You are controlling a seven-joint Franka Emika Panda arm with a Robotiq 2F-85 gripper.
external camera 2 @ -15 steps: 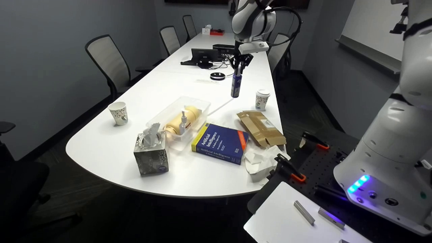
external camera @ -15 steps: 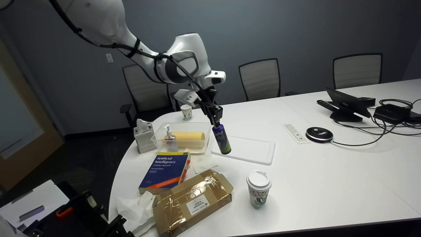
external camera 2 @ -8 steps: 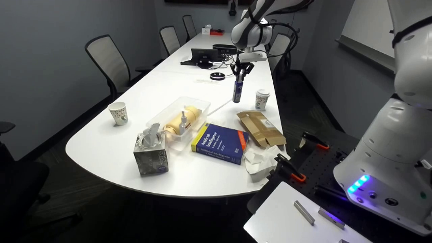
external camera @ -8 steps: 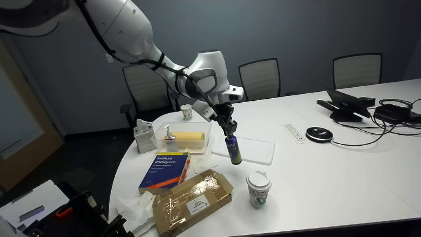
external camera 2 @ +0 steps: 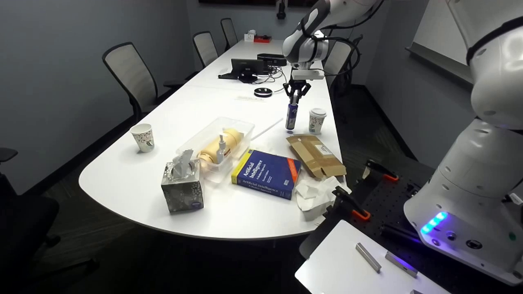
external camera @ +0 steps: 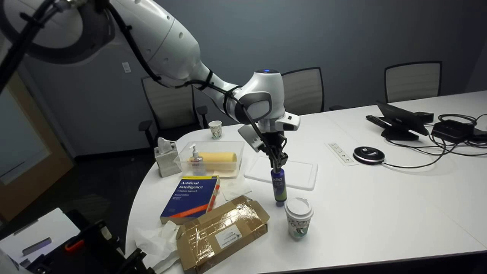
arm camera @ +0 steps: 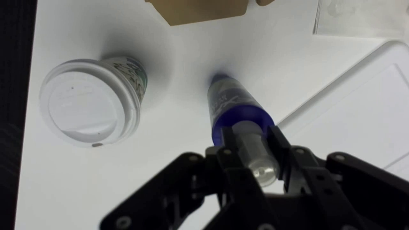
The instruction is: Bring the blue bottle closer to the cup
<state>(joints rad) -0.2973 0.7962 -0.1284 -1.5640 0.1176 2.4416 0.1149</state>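
Blue bottle [external camera: 279, 187] is hanging about upright just above the desk [external camera: 380, 205], tool [arm camera: 252, 139] pinching its pale cap [arm camera: 257, 159]. In an exterior view, the lidded cup [external camera: 299, 220] is standing nearer and to the bottle's right; wrist view is showing them close but apart. Cardboard box [external camera: 213, 236] is lying near left of the bottle, blue book [external camera: 192, 198] farther left, flat white board [external camera: 298, 175] lying beyond the bottle. Clear bin [external camera: 218, 147] is sitting far left.

Blue bottle [arm camera: 233, 102], cap [arm camera: 255, 153] held between fingers [arm camera: 229, 158] — lidded cup [arm camera: 88, 102] near, cardboard [arm camera: 204, 11] part-seen
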